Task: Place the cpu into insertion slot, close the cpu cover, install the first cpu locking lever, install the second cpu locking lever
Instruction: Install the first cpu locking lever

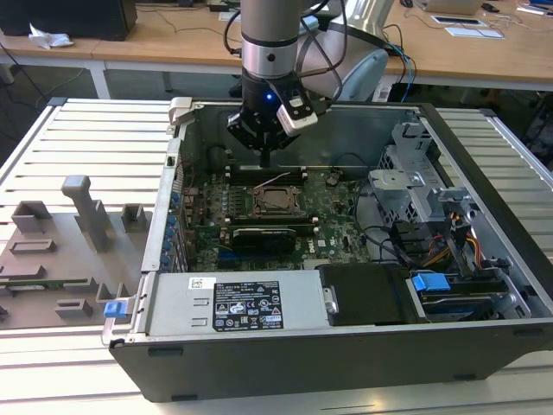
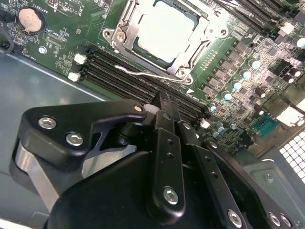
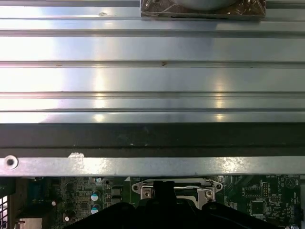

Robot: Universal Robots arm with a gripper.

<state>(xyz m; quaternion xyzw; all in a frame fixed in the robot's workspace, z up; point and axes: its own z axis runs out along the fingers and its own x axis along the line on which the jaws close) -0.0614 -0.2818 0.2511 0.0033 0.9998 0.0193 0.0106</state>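
Second wrist view gives the plainest look at the cpu (image 2: pixel 164 29): its pale metal top lies flat and square inside the insertion slot (image 2: pixel 137 47), so the seating step looks done. The cpu cover (image 2: pixel 125 22) lies down around the chip as a silver frame, its window leaving the top bare, which I judge to be closed rather than propped up. Along the socket edge nearest the arm runs a thin wire locking lever (image 2: pixel 143 74). It stands raised at a clear angle to the frame, so it is not hooked under its catch. The gripper (image 2: pixel 162 101) hangs just beside that lever, above the black memory slots (image 2: pixel 102 67). Its fingers (image 2: pixel 165 143) are drawn narrow, tips together, with nothing seen between them, a pose that suits pressing on a slim wire rather than picking something up. Around the socket spreads the green motherboard (image 2: pixel 62 43). In the exterior view the socket sits at the centre of the frame inside the open computer case (image 1: pixel 346 363), and the arm stands upright in the upper middle, so the fingers reach in past the case wall. A labelled power supply (image 1: pixel 251 303) lies in the lower middle. Toward the exterior view's left, grey fixtures (image 1: pixel 86 216) stand on the slatted metal tabletop (image 1: pixel 86 138) that carries the case.
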